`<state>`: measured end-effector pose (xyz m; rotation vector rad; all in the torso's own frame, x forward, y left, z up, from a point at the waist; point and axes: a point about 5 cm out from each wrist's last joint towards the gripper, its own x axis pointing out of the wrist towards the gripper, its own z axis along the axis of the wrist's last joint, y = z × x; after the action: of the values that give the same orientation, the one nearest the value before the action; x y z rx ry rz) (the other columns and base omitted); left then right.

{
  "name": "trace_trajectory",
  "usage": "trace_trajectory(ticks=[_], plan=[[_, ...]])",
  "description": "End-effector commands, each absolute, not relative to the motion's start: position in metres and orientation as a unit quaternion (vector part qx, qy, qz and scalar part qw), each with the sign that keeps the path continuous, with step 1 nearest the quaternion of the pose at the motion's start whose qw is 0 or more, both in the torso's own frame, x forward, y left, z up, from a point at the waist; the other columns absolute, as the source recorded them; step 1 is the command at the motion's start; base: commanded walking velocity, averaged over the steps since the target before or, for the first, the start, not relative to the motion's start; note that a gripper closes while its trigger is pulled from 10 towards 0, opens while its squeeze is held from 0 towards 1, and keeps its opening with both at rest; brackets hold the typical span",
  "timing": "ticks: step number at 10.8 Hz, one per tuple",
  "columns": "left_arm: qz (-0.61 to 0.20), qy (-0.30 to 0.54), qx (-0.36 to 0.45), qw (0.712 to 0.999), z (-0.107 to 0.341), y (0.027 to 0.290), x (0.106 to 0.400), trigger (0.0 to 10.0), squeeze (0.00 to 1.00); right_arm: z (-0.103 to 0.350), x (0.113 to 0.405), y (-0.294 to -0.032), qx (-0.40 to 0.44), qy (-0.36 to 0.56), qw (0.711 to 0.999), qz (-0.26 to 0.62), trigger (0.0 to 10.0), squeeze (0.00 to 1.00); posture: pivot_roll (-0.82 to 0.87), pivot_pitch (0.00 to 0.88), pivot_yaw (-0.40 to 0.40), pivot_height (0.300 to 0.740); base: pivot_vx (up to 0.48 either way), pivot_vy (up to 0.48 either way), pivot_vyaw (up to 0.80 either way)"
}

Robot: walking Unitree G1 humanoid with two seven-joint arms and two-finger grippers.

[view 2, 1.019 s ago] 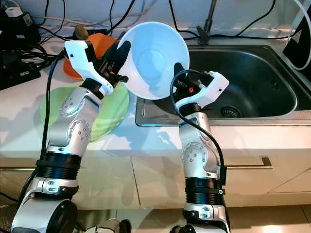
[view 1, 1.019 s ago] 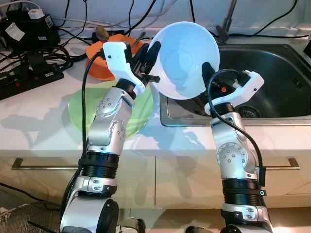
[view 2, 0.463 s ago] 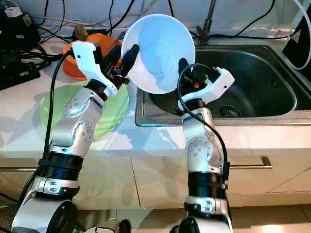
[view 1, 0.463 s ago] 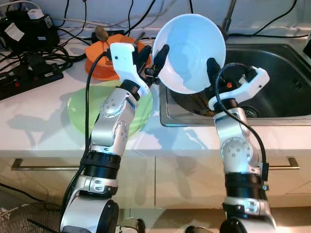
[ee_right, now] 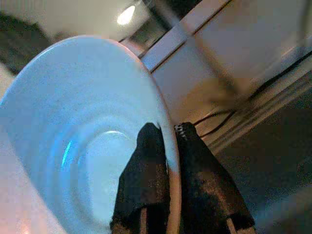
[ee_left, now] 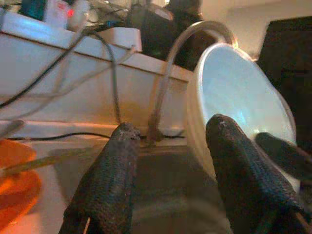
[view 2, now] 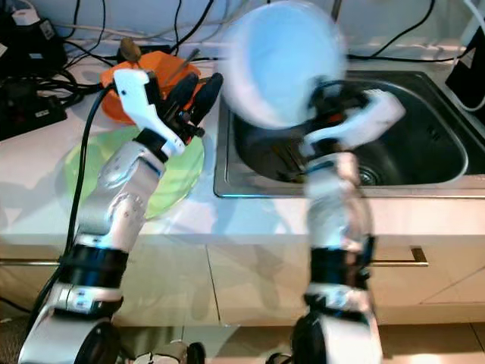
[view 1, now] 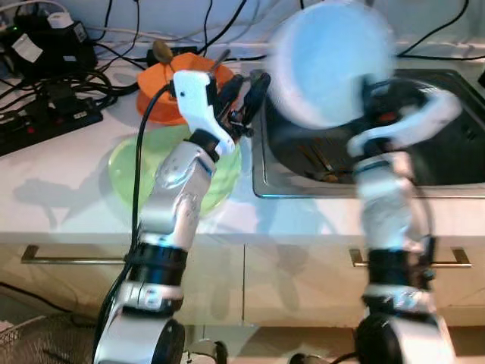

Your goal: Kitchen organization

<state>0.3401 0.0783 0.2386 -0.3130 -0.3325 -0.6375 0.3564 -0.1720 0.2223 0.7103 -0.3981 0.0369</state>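
A pale blue bowl (view 1: 327,64) hangs tilted over the left end of the steel sink (view 1: 447,155), blurred by motion. My right gripper (ee_right: 170,146) is shut on the bowl's rim (ee_right: 173,185), one finger inside and one outside. The right arm (view 1: 386,197) is blurred too. My left gripper (view 1: 246,87) stands open just left of the bowl, above the sink's left edge, with nothing between its fingers (ee_left: 117,165). From the left wrist camera the bowl (ee_left: 239,92) is beyond the gripper's tips, apart from them.
A green plate (view 1: 132,163) lies on the white counter under my left arm. Behind it sits an orange dish (view 1: 155,83) with utensils. A power strip and cables (view 1: 45,114) crowd the far left. Utensils lie in the sink bottom (view 1: 318,159).
My left gripper has let go of the bowl and stayed near the sink's left edge. The right arm has swung the bowl right and upward over the sink.
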Motion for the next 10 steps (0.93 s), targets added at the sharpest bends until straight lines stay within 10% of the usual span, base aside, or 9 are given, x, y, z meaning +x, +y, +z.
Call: trace_trajectory(ticks=[1, 3, 4, 10], plan=[[-0.346, -0.164, -0.15, 0.911, 0.243, 0.071, 0.334, 10.0, 0.0, 0.23, 0.359, -0.179, 0.344, -0.211, 0.915, -0.005, 0.0, 0.0, 0.06, 0.045, 0.041, 0.74, 0.0, 0.0, 0.0], [-0.365, -0.134, -0.122, 0.913, 0.235, 0.067, 0.332, 10.0, 0.0, 0.228, 0.364, -0.188, 0.317, -0.211, 0.924, -0.04, 0.0, 0.0, 0.06, 0.043, 0.04, 0.74, 0.0, 0.0, 0.0], [-0.369, -0.099, -0.068, 0.922, 0.223, 0.066, 0.331, 10.0, 0.0, 0.226, 0.366, -0.19, 0.293, -0.206, 0.932, -0.055, 10.0, 0.0, 0.06, 0.04, 0.041, 0.74, 0.0, 0.0, 0.0], [-0.4, 0.008, 0.053, 0.915, 0.186, 0.06, 0.315, 10.0, 0.0, 0.199, 0.377, -0.191, 0.102, -0.154, 0.979, -0.091, 10.0, 0.0, 0.07, 0.022, 0.036, 0.74, 0.0, 0.0, 0.0]])
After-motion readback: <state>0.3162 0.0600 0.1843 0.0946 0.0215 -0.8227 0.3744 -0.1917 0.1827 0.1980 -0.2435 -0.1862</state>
